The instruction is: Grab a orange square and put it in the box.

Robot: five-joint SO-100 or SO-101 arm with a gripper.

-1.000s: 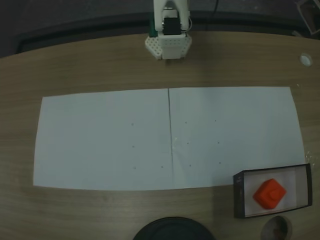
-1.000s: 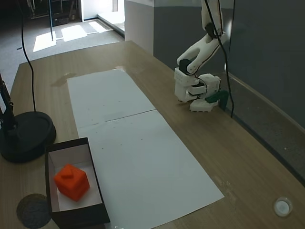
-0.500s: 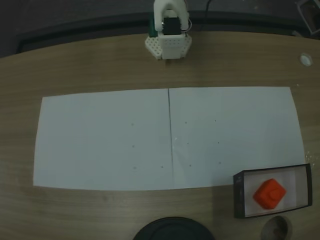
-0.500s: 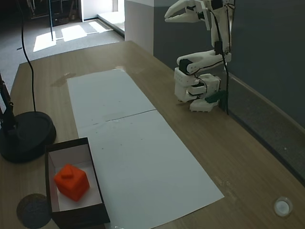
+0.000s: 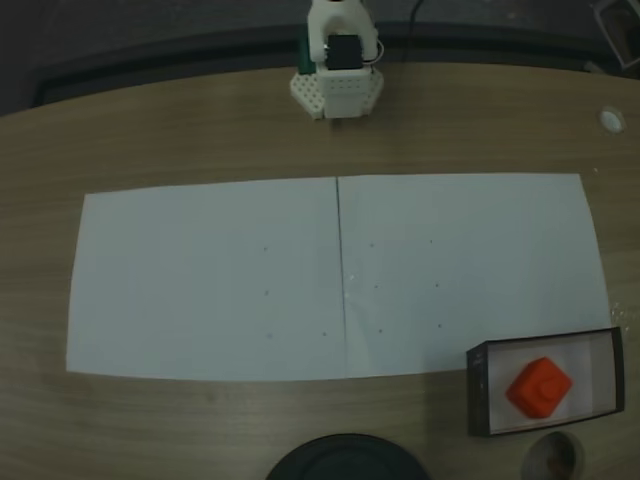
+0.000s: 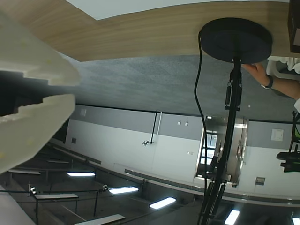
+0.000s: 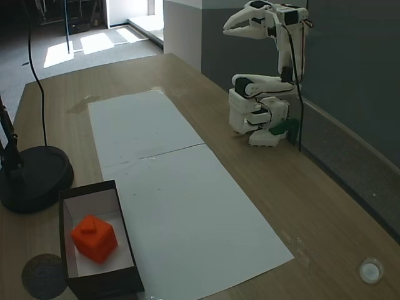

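Big wood table [image 5: 180, 130] w/ white paper [image 5: 200, 280] lying flat across the middle. The arm [image 7: 265, 94] sits folded at the far edge, its claw [image 7: 232, 27] held high in the air, empty, fully shut. Black round stand [image 7: 31, 178] sits near the box [image 7: 125, 250]. Box is by the paper's corner. The orange cube [image 7: 94, 237] sits inside the box, on its white bottom, knob up.

In a fixed view, the orange square [image 5: 539, 388] sits in the box [image 5: 478, 392] just beside the paper sheets' [image 5: 340, 275] lower-right corner.
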